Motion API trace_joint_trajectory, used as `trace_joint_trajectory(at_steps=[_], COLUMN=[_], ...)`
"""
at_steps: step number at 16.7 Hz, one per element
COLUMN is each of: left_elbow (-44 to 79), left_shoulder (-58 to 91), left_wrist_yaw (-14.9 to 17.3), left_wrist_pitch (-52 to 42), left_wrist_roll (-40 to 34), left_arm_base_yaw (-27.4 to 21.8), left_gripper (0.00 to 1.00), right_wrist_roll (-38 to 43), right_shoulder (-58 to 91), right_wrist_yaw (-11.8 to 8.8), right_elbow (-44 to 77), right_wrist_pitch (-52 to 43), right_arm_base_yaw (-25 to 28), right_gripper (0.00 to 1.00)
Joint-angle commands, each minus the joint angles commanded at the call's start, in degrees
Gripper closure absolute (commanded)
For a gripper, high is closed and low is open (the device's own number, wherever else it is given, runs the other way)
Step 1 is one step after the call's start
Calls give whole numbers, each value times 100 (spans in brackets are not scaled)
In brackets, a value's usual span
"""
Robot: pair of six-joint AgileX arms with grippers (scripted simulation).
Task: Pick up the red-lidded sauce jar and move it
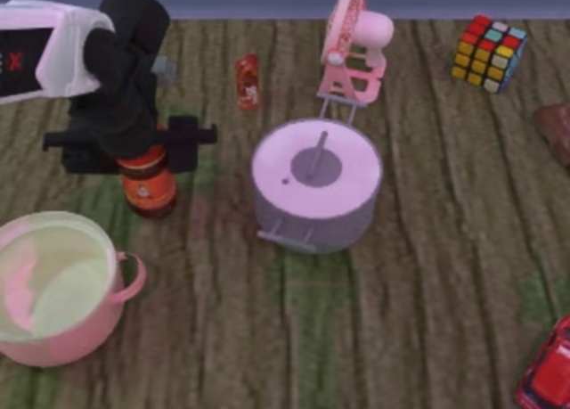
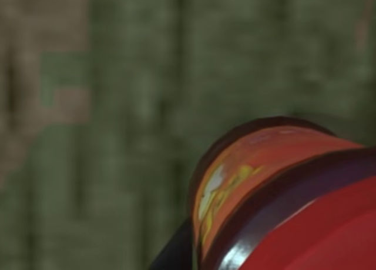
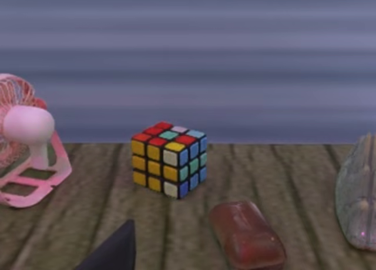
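The red-lidded sauce jar (image 1: pixel 150 188) stands left of the table's middle, its orange-red label and dark contents showing below my left gripper (image 1: pixel 141 156). That gripper comes down over the lid from above, shut on the jar, and its black body hides the lid in the top view. In the left wrist view the jar (image 2: pixel 276 182) fills the near corner, red lid closest, with one dark finger (image 2: pixel 173 255) against its side. My right gripper (image 3: pixel 120 249) is parked out of the top view, at the table's far right.
A pink pot (image 1: pixel 120 289) sits at front left, close to the jar. A lilac round drum (image 1: pixel 316 217) stands in the middle, a pink fan (image 1: pixel 356 44) behind it. A slim red bottle (image 1: pixel 247 81), a colour cube (image 1: pixel 488 53), a brown-red lump (image 1: pixel 557 128) and a red toy car (image 1: pixel 548 373) lie around.
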Motion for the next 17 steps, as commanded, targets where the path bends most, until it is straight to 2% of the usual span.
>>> trace_joint_trajectory(at_steps=[12,17], left_elbow=[0,0], left_shoulder=[0,0], left_wrist_yaw=[0,0], left_wrist_pitch=[0,0], left_wrist_roll=[0,0], left_arm_base_yaw=[0,0], left_gripper=[2,0], right_wrist_roll=[0,0], right_shoulder=[0,0], right_wrist_yaw=[0,0], right_elbow=[0,0], right_wrist_pitch=[0,0], right_arm_base_yaw=[0,0], right_gripper=[0,0])
